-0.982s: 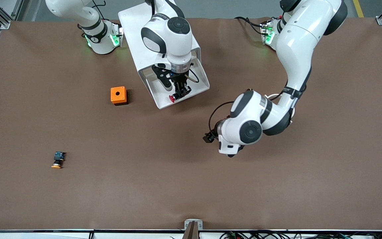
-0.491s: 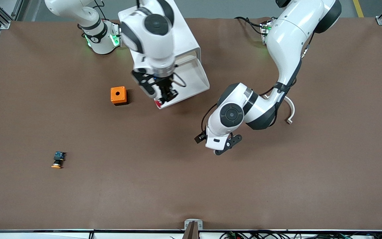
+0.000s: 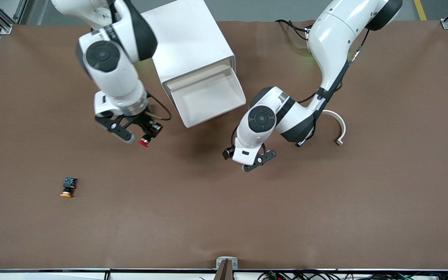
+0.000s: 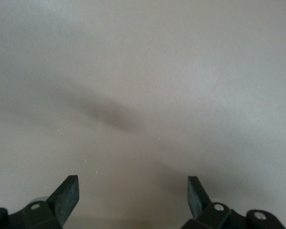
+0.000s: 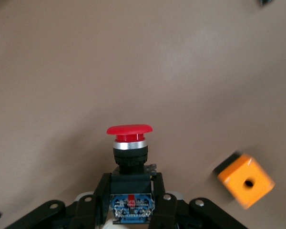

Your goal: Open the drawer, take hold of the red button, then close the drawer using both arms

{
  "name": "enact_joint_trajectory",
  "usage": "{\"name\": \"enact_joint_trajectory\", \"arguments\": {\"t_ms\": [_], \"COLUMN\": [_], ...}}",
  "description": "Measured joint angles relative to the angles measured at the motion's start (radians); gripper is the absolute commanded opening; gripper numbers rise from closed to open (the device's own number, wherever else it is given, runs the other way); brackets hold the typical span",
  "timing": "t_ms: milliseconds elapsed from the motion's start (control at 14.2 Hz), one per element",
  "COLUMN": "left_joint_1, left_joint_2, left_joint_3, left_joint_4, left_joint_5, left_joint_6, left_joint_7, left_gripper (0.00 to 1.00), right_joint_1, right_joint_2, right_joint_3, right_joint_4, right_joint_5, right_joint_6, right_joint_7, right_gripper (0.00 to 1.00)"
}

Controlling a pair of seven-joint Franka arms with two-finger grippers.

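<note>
My right gripper (image 3: pixel 146 134) (image 5: pixel 129 185) is shut on the black body of the red-capped button (image 3: pixel 143 142) (image 5: pixel 129 130). It holds the button in the air over bare table, off the cabinet's side toward the right arm's end. The drawer (image 3: pixel 208 99) stands pulled out of the white cabinet (image 3: pixel 191 42), and its tray shows nothing inside. My left gripper (image 3: pixel 230 153) (image 4: pixel 133 191) hangs open over the table in front of the drawer, nothing between its fingers (image 4: pixel 66 193).
An orange box (image 5: pixel 245 180) with a round hole shows in the right wrist view; the right arm hides it in the front view. A button with an orange-yellow cap (image 3: pixel 67 187) lies toward the right arm's end, nearer the front camera. A white curved piece (image 3: pixel 339 119) lies by the left arm.
The right gripper lifted the red button out of the drawer and carried it toward the right arm's end. The left arm swung closer to the drawer's front.
</note>
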Motion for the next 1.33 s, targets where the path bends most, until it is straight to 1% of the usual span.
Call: {"name": "enact_joint_trajectory", "arguments": {"t_ms": [211, 421, 632, 772, 912, 1123, 1333], "left_joint_1": [-0.006, -0.007, -0.009, -0.009, -0.01, -0.009, -0.011], "left_joint_2": [-0.012, -0.027, -0.035, -0.035, -0.035, -0.036, -0.036], "left_joint_3": [-0.044, -0.098, -0.136, -0.158, -0.182, -0.215, -0.248], "left_joint_4": [-0.023, -0.055, -0.094, -0.116, -0.128, -0.132, -0.137], "left_joint_5": [0.018, 0.02, 0.02, 0.02, 0.02, 0.02, 0.02], "left_joint_6": [0.003, 0.008, 0.008, 0.007, -0.01, -0.041, -0.052], "left_joint_7": [0.0, 0.0, -0.005, -0.046, -0.076, -0.124, -0.195], "left_gripper": [1.0, 1.0, 1.0, 1.0, 1.0, 1.0, 1.0], "right_joint_1": [-0.109, -0.188, -0.27, -0.329, -0.364, -0.391, -0.427], "right_joint_2": [0.016, 0.066, 0.12, 0.148, 0.172, 0.221, 0.273], "right_joint_3": [-0.002, -0.003, -0.004, -0.005, -0.005, -0.005, -0.006], "right_joint_4": [-0.005, -0.009, -0.011, -0.011, -0.012, -0.021, -0.059], "right_joint_5": [0.021, 0.026, 0.026, 0.026, 0.026, 0.018, -0.003], "right_joint_6": [0.038, 0.092, 0.15, 0.195, 0.238, 0.31, 0.425], "right_joint_7": [-0.229, -0.403, -0.581, -0.688, -0.752, -0.795, -0.823], "right_gripper": [0.0, 0.0, 0.0, 0.0, 0.0, 0.0, 0.0]}}
